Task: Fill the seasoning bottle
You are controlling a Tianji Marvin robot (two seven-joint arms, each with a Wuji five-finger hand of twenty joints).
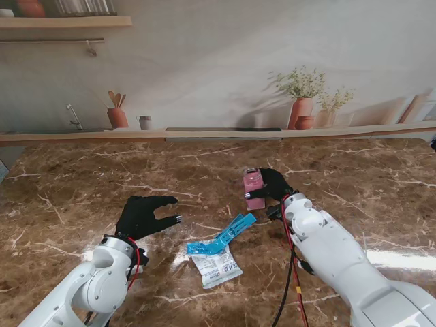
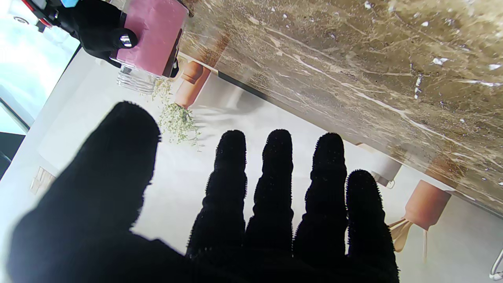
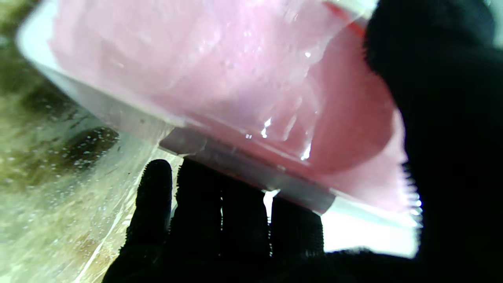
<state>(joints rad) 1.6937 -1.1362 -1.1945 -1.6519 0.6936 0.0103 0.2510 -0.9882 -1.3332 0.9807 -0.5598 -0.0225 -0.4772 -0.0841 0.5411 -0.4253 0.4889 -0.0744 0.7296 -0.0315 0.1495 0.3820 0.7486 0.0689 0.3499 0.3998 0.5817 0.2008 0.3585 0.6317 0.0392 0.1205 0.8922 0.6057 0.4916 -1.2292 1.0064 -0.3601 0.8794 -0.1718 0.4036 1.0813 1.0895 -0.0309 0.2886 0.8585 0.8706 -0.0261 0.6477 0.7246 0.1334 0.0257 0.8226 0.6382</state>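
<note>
- Right hand has its fingers clamped around the seasoning bottle, a clear one full of pink stuff, standing upright right of centre on the brown marble desk.
- Left hand holds nothing, fingers spread apart, palm sideways over the desk on the left, well apart from the bottle.
- Between the arms, nearer to me: a blue funnel-like scoop lying across a white refill packet.
- The packet has print on it, but it's too small to read. No brand visible on the bottle.
</note>
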